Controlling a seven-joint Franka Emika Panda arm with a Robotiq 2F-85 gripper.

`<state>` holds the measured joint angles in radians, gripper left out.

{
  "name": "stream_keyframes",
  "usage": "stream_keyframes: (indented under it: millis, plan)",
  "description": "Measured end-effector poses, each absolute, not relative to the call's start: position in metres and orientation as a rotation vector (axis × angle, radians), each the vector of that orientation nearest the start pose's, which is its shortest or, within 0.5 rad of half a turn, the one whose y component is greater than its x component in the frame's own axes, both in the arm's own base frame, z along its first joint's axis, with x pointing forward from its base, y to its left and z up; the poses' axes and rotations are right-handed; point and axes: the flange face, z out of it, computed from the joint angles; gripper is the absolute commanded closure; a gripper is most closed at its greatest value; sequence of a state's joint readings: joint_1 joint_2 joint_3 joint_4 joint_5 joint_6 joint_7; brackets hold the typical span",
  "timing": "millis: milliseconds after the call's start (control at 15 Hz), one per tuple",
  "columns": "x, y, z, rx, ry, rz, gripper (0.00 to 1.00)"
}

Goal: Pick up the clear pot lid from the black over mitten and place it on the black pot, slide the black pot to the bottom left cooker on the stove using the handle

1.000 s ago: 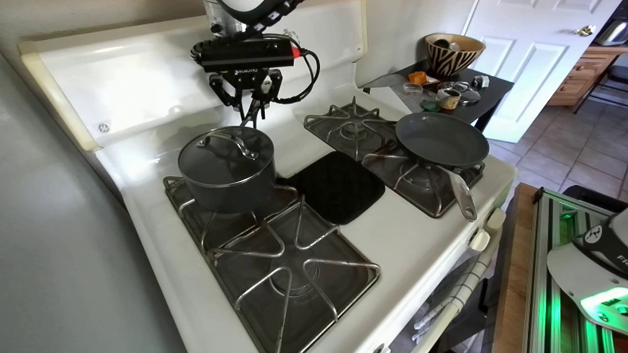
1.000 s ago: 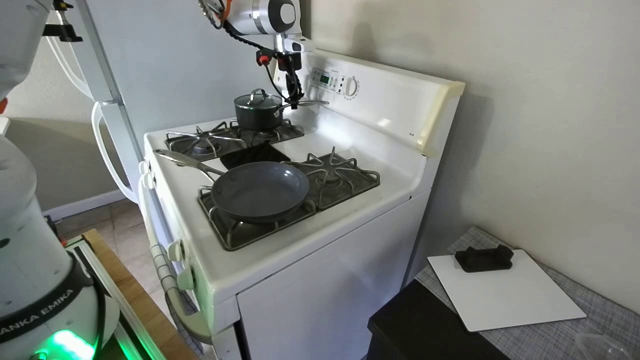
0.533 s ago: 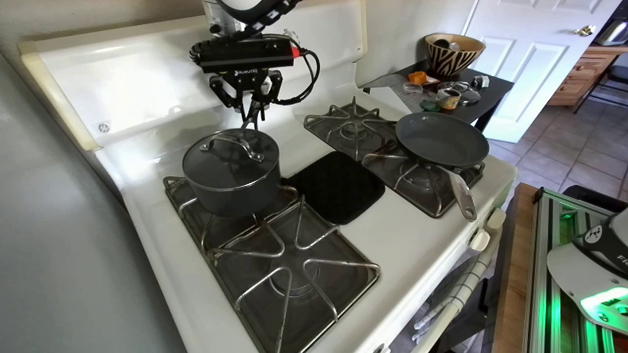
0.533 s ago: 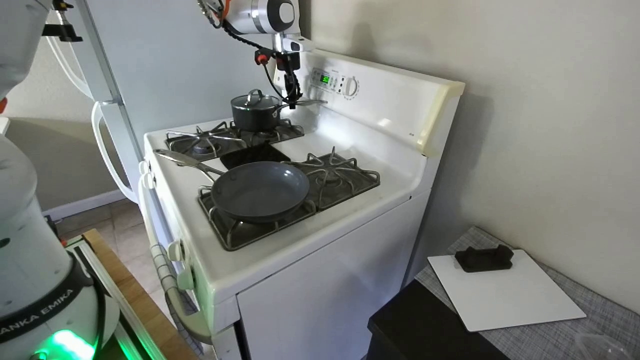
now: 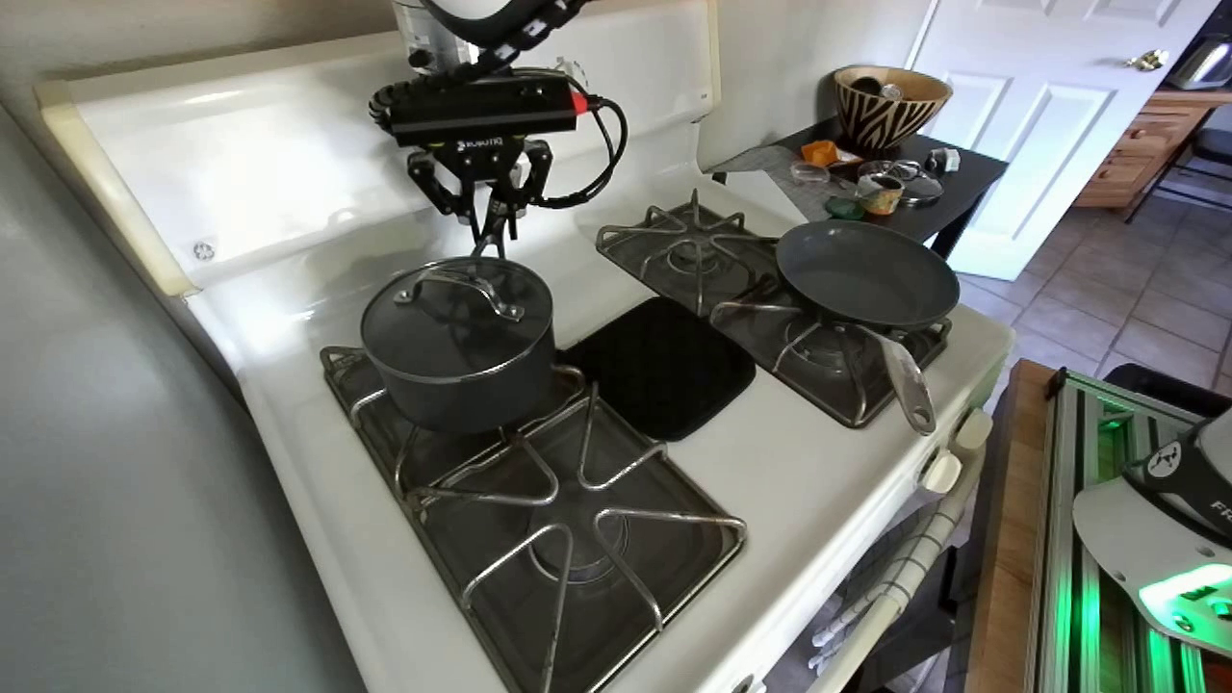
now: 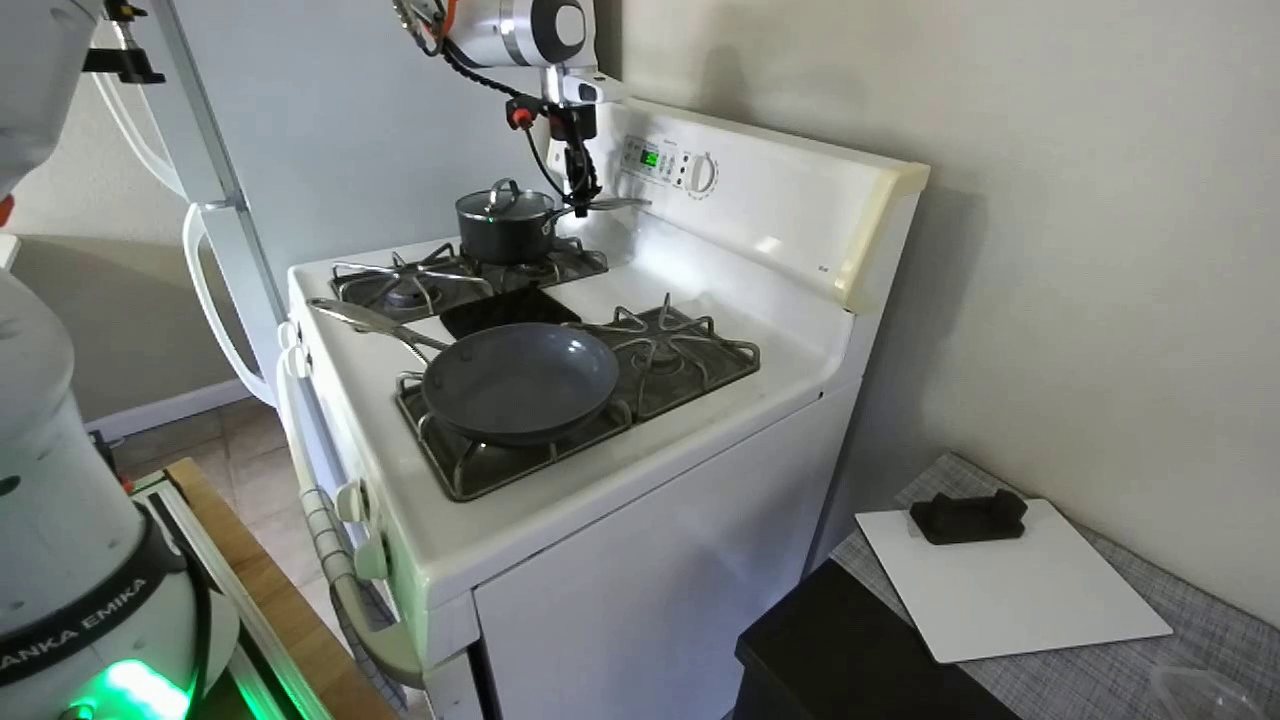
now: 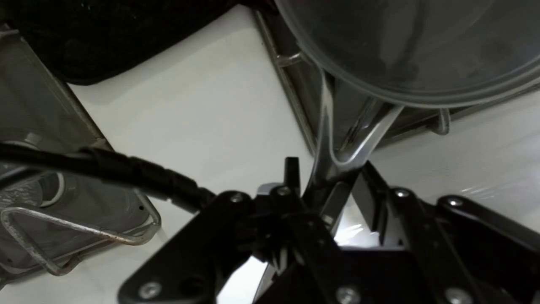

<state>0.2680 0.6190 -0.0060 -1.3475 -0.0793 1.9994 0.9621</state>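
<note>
At stove [image 5: 780, 462] rear, arm [image 6: 488, 36] bent downward, fingers [image 7: 292, 174] astride pot handle [image 7: 331, 175]; pinching or not, cannot tell.

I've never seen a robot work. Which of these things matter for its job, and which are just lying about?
For the job:
gripper
pot handle
black pot
clear lid, on top
black mitt
front-left burner, the target

Just lying about:
frying pan
patterned bowl
white board

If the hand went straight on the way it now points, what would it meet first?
Probably the white stovetop: the hand points down, its fingers on either side of the pot handle. Depth is unclear, so the hand might bear on that handle first.
</note>
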Motion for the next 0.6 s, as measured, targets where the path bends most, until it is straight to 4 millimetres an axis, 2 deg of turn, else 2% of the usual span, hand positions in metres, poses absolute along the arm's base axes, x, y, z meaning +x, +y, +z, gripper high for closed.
stream_keyframes:
  millis: [600]
  plan:
    - [0.6945,0.1884,0.3661,-3.038,0.921,-0.109,0.93]
